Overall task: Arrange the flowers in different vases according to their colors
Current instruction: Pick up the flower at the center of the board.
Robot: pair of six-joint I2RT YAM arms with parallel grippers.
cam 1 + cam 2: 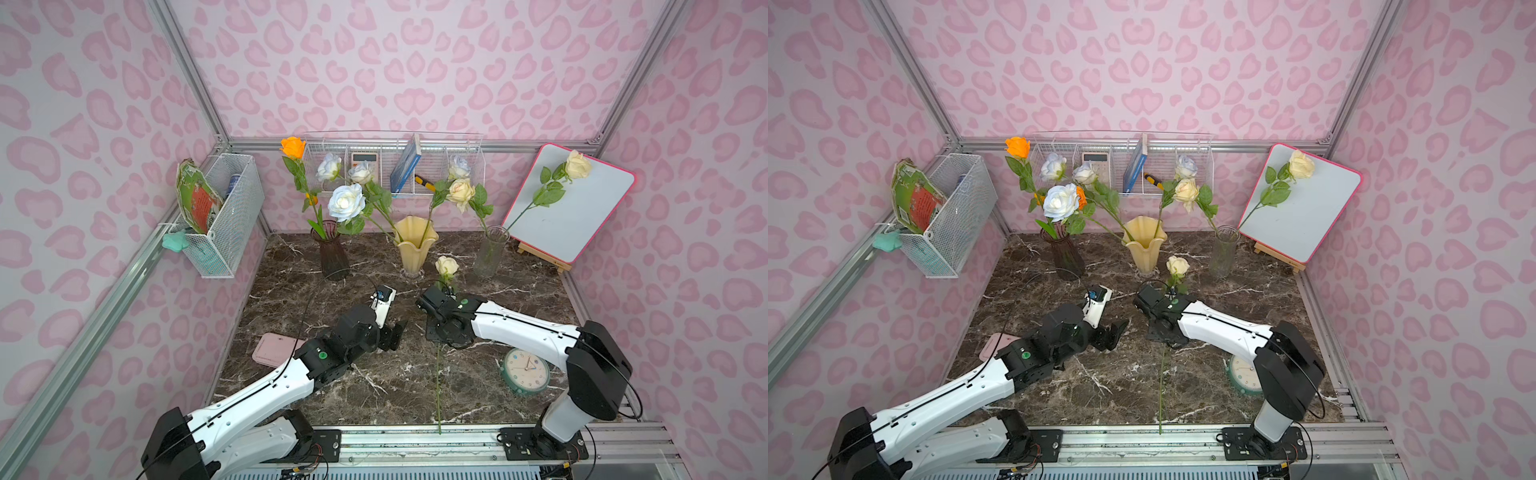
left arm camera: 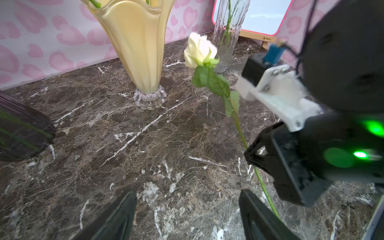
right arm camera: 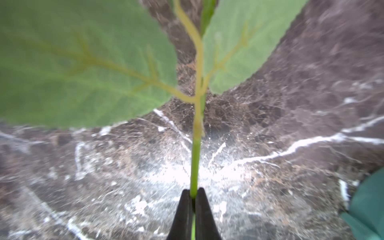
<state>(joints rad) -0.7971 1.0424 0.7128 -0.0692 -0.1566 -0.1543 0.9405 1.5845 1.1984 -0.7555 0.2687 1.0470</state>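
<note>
My right gripper is shut on the green stem of a cream-yellow rose. The stem runs toward the table's front edge, and the bloom stands in front of the yellow vase. My left gripper is open and empty, just left of that stem. The purple vase holds an orange rose and a pale blue-white rose. Blue-white roses lean out of the yellow vase. The clear vase holds cream roses.
A teal clock lies under the right arm and a pink flat box lies by the left arm. A whiteboard on an easel stands back right. White wire baskets hang on the left wall and the back wall.
</note>
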